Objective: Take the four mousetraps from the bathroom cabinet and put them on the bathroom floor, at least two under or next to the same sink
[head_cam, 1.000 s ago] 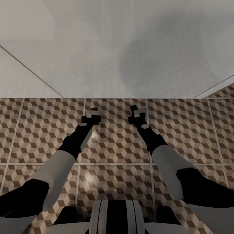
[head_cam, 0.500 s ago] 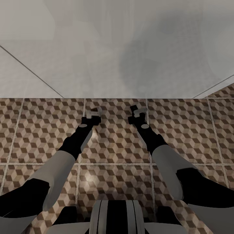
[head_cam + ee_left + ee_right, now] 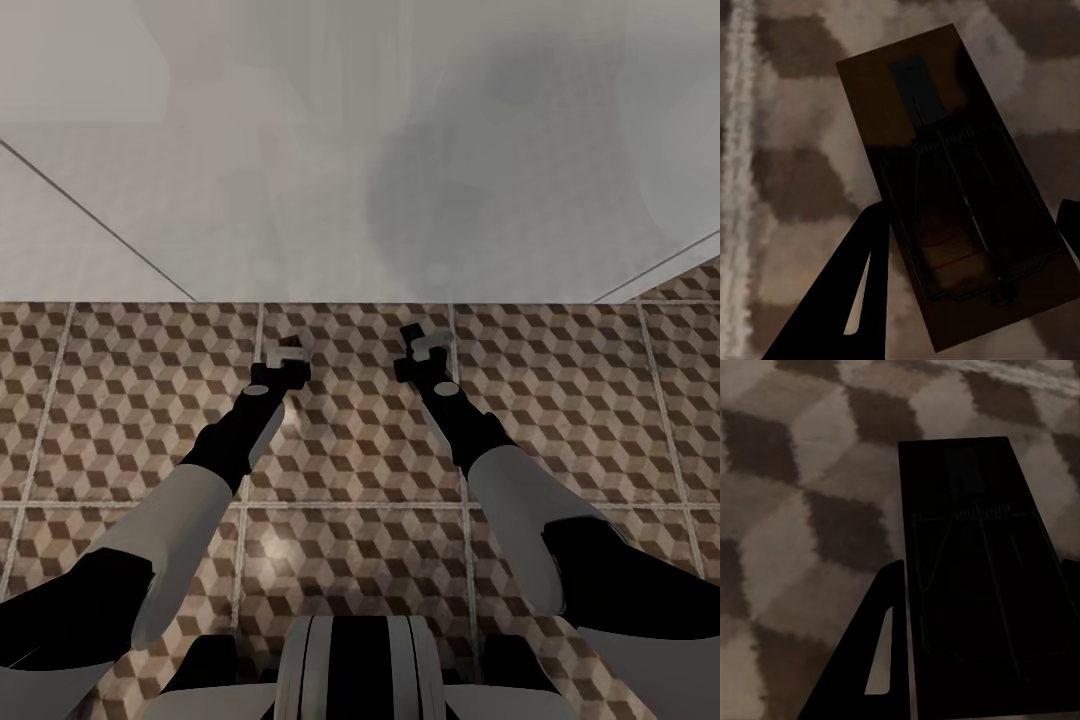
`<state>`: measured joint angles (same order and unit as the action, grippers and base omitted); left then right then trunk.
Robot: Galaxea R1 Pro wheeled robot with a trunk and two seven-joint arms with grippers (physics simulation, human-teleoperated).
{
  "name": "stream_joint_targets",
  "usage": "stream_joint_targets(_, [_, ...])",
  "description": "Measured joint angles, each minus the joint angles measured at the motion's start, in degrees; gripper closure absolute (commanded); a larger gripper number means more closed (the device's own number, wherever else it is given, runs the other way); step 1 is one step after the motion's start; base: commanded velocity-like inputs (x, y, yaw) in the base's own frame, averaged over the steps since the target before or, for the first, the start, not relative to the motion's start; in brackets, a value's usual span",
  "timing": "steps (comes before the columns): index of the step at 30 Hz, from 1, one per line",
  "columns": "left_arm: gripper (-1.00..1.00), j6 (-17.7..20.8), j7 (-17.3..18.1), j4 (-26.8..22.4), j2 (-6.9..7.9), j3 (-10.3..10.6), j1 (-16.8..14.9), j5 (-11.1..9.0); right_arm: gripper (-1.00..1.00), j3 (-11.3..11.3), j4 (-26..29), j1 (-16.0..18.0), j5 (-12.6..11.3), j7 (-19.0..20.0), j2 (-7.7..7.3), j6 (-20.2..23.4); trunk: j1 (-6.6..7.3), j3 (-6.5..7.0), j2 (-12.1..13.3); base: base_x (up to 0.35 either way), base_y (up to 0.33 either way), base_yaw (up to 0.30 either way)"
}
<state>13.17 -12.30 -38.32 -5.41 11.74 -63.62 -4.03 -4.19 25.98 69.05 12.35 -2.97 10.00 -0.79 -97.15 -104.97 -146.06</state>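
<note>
Both arms reach down close to the cube-patterned bathroom floor [image 3: 360,450]. My left gripper [image 3: 285,352] is shut on a brown mousetrap [image 3: 945,172] with dark wire and a red mark. The board sits skewed between the dark fingers [image 3: 870,285], just above the tiles. My right gripper [image 3: 428,345] is shut on a second mousetrap [image 3: 967,547], which lies straight between its fingers [image 3: 889,637] in deep shadow. The cabinet is out of view, and I cannot make out a sink for certain.
A broad pale grey-white surface [image 3: 300,150] with blurred shading spans the far side beyond the grippers and meets the tiles in a straight edge. Pale grout lines [image 3: 455,420] cross the floor. My own base [image 3: 345,670] shows at the near edge.
The left gripper has dropped and drawn back very slightly, and its fingers look more squared up. The right arm and the camera have not moved.
</note>
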Motion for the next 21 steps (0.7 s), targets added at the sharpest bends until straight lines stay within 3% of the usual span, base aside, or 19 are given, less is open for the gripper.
stream_joint_targets(12, [1.0,0.0,0.0,0.0,-0.09,0.0,0.0,0.0,1.0,0.0,0.0,0.0,0.0,0.0,0.0,0.0,0.0,0.0,0.0,0.0,0.0,0.0])
stream_joint_targets(13, [1.0,0.0,0.0,-0.1,-0.09,0.0,0.0,0.0,-1.0,0.0,0.0,0.0,0.0,0.0,0.0,-0.1,0.0,0.0,0.0,0.0,0.0,0.0])
stream_joint_targets(15, [1.0,0.0,0.0,-0.1,-0.09,0.0,0.0,0.0,-1.0,0.0,0.0,0.0,-0.1,0.1,0.0,-0.1,0.0,0.0,0.0,0.0,0.0,0.0])
stream_joint_targets(16, [-1.0,0.0,0.0,-0.1,-0.09,0.0,0.0,0.0,-1.0,0.0,0.0,0.0,-0.1,0.1,0.0,-0.1,0.0,0.0,0.0,0.0,0.0,0.0])
stream_joint_targets(21, [-1.0,0.0,0.0,-0.1,-0.09,0.1,0.0,0.1,-1.0,0.0,0.0,0.0,-0.1,0.1,0.0,-0.1,0.0,0.0,0.0,0.0,0.0,0.0])
